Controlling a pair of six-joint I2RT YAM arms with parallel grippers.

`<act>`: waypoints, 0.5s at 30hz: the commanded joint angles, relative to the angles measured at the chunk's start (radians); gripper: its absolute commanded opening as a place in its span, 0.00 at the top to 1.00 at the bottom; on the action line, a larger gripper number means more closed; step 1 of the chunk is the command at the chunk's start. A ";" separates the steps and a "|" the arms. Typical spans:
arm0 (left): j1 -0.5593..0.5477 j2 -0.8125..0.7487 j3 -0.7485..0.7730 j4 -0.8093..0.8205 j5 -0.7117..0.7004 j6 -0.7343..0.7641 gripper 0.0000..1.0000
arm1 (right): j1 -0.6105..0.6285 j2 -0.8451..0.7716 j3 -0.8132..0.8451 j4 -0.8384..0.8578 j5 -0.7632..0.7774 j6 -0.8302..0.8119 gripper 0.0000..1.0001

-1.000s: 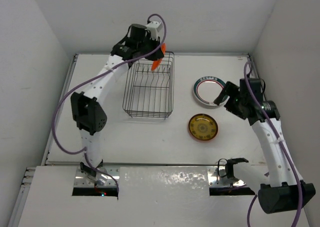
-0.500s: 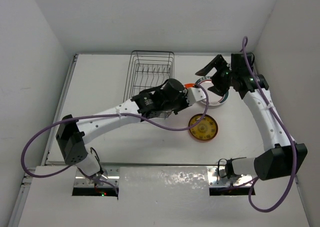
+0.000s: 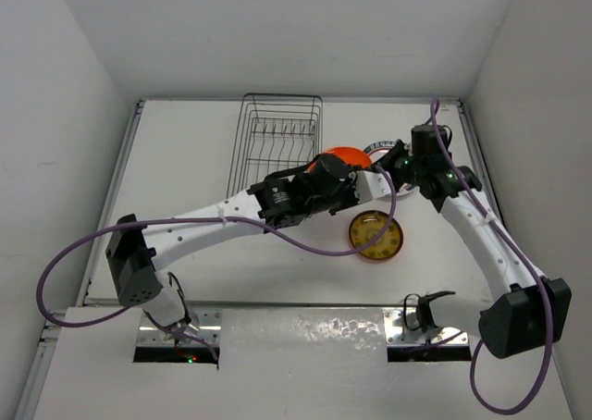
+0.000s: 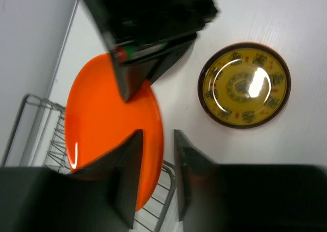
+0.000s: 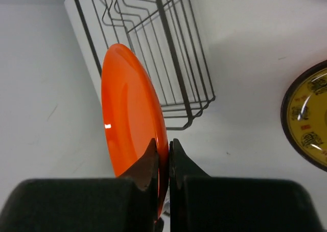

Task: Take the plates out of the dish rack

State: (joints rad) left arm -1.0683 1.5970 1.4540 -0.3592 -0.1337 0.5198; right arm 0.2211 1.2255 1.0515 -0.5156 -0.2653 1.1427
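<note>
An orange plate (image 3: 344, 154) hangs on edge in the air just right of the dish rack (image 3: 275, 147), between my two grippers. My right gripper (image 5: 163, 142) is shut on the plate's (image 5: 127, 104) rim, and its dark fingers (image 4: 148, 63) show pinching the far edge in the left wrist view. My left gripper (image 4: 157, 135) is open. The near rim of the plate (image 4: 102, 114) sits between its fingers with a gap on the right side. The rack's slots look empty from above. A white plate with a teal and red rim (image 3: 379, 147) lies on the table, mostly hidden behind the arms.
A yellow patterned plate with a brown rim (image 3: 375, 236) lies flat on the table below the grippers, also the yellow plate (image 4: 244, 85) in the left wrist view. The rack's wire wall (image 5: 158, 43) is close beside the hanging plate. Walls enclose the table on three sides.
The left arm carried the orange plate from over the rack to its right side. The right gripper came in from the white plate and shut on the rim. The left jaws have opened.
</note>
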 commanded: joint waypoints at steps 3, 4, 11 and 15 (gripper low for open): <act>0.013 -0.037 0.046 0.069 -0.070 -0.078 0.00 | -0.022 -0.084 -0.068 0.029 0.161 -0.038 1.00; 0.011 -0.064 0.020 0.072 -0.089 -0.099 0.00 | -0.032 -0.128 -0.093 0.041 0.184 -0.050 1.00; 0.054 -0.302 -0.181 0.053 -0.368 -0.447 0.00 | -0.186 -0.379 -0.385 0.049 0.212 -0.208 1.00; 0.229 -0.310 -0.149 -0.153 -0.359 -0.653 0.00 | -0.192 -0.437 -0.473 0.023 0.250 -0.277 1.00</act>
State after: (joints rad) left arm -0.9512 1.2991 1.2781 -0.3824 -0.4164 0.0910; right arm 0.0322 0.8162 0.6113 -0.5171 -0.0494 0.9577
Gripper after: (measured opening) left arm 0.999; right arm 0.032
